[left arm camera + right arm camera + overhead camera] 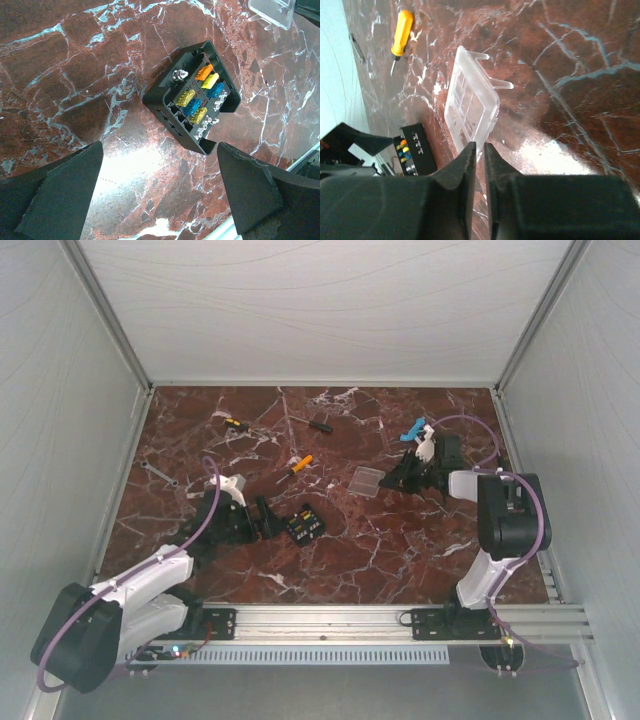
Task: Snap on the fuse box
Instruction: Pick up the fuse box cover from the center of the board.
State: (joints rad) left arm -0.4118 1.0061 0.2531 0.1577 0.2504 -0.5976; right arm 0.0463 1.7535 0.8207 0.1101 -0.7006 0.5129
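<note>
So, the fuse box point(303, 525) sits on the marble table point(400, 550) a bit left of centre in the top view. It has no cover on it, and the left wrist view shows its rows of yellow, orange and blue fuses.

The left gripper point(264, 518) is just to the left of the box with its jaws spread wide, not touching it. In its own wrist view the two fingers point(60, 195) fill the bottom corners, and the box lies above and between them.

The clear lid point(368, 480) lies flat, apart from the box, up and to the right of it. The right gripper point(392, 480) is right at the lid's right edge. In the right wrist view its fingers are almost pressed together, with just a thin slit left. The lid's near edge is right at the tips, and honestly I can't tell if it's pinching the rim.

An orange-handled screwdriver point(301, 463) lies just above the box.
</note>
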